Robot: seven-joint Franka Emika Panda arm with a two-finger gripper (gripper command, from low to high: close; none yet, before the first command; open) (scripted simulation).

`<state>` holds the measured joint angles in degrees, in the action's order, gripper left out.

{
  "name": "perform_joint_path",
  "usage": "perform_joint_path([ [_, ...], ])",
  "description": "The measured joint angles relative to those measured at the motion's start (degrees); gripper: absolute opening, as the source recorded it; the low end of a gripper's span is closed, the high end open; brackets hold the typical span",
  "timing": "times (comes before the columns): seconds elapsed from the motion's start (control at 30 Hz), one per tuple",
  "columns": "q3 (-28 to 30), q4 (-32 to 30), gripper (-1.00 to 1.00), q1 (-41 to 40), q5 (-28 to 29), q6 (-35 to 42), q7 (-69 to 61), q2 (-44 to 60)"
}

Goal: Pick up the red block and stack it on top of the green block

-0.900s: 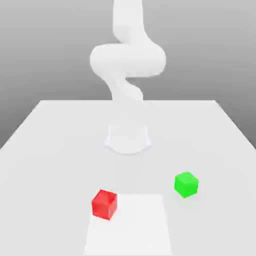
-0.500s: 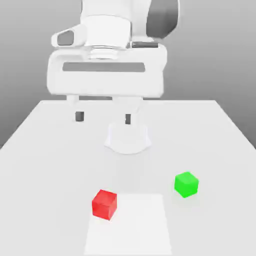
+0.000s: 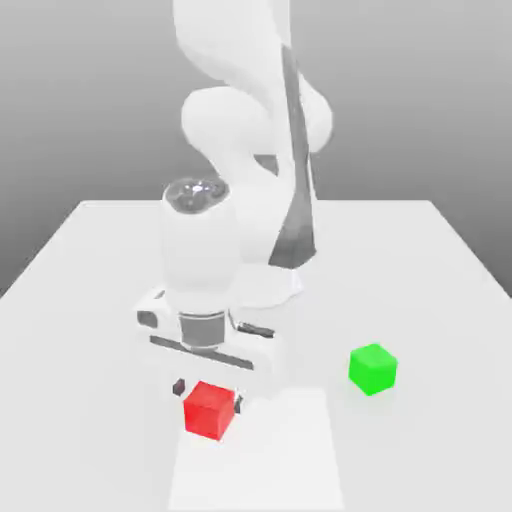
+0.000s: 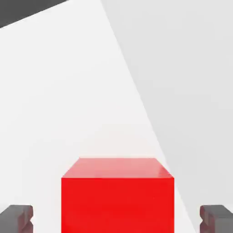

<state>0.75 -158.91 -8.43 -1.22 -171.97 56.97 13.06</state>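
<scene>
The red block (image 3: 209,410) rests on the white table (image 3: 90,300), near the front and towards the exterior view's left. My gripper (image 3: 208,395) has come down over it, with one dark fingertip (image 3: 178,386) on each side of the cube. In the hand view the red block (image 4: 117,195) lies between the two fingertips (image 4: 16,218), and a gap shows on both sides, so the gripper (image 4: 116,220) is open and not touching it. The green block (image 3: 373,368) stands apart on the table, towards the exterior view's right of the red one.
The arm's white base (image 3: 262,285) stands behind the gripper at mid-table. A lighter square patch (image 3: 275,450) marks the tabletop at the front, beside the red block. The table's back edge (image 3: 380,203) runs behind the base.
The hand has dropped from high above the table down to the red block, so its fingers now straddle the cube. Neither block has moved.
</scene>
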Motion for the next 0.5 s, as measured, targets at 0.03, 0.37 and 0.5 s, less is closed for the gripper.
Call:
perform_joint_path([
  [0.03, 0.0, 0.0, -1.0, -0.01, 0.02, 0.0, 0.02, 0.0],
  [0.37, 0.18, -1.3, -1.0, -0.05, 0.96, 7.7, 0.74, -9.03],
  [0.5, -2.16, -2.62, -1.0, 2.12, -1.0, 12.46, -0.88, -15.3],
])
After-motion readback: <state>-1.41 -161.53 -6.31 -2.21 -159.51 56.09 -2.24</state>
